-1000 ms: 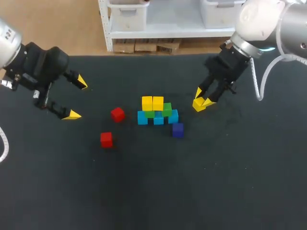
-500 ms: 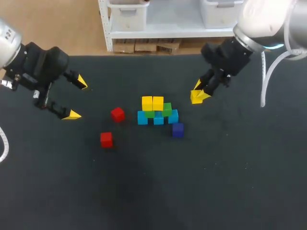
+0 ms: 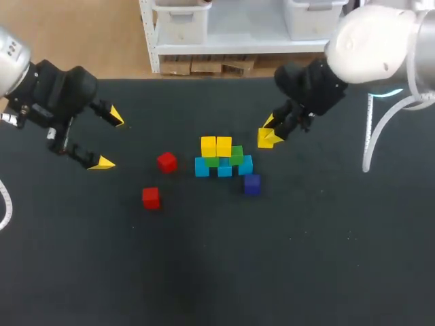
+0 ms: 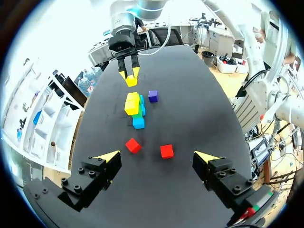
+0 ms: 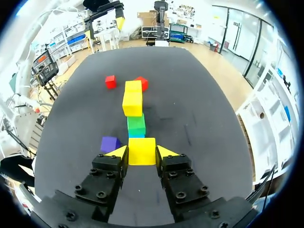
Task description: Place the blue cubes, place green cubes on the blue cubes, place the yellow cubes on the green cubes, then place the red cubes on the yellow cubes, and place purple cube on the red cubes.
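Right jaws clamp yellow cube [image 5: 142, 151], left jaws spread

from here the black table [image 3: 204, 272] looks evenly lit from overhead, its surface matte and dark in the head view. the stack [image 3: 223, 157] throws only a faint, soft shadow on the surface just beside it. in the right wrist view the yellow cube [image 5: 141, 151] in my right gripper [image 5: 142, 152] is bright and flat in tone. in both wrist views the table's far end takes a pale sheen and its edges bow outward.
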### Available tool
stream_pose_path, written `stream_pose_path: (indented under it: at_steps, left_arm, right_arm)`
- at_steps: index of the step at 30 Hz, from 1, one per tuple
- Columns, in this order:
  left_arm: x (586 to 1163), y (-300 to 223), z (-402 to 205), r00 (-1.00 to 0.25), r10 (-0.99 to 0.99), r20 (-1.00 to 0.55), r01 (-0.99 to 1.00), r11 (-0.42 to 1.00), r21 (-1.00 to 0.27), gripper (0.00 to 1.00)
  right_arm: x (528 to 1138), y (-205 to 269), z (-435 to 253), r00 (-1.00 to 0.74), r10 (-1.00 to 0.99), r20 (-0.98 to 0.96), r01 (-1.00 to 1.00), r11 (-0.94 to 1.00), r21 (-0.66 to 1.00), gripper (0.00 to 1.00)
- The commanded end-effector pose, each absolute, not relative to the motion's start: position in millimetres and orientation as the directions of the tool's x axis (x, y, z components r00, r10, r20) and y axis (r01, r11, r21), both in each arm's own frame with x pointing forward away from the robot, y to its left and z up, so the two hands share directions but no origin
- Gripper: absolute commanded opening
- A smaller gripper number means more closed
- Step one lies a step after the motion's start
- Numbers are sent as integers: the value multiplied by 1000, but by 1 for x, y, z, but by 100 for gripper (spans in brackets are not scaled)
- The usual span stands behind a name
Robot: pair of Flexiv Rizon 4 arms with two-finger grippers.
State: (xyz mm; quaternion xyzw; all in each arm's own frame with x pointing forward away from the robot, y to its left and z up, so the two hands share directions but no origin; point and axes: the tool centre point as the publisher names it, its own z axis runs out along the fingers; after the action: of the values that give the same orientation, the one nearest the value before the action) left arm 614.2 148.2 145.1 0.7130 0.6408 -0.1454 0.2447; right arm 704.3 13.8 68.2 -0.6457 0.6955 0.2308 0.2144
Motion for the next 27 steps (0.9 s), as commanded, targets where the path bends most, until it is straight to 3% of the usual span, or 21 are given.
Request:
stream_pose_path:
  at_steps: [1,27]
  left_arm:
    - [614,150,144,141,839,-525,984,-61,167,100]
    - [614,150,144,141,839,-525,984,-61,167,100]
  right_arm:
    - [700,23,71,-70,-805,-589,-997,68,25,0]
    - [698,48,70,-16,-828,-560,-1000,27,-10,0]
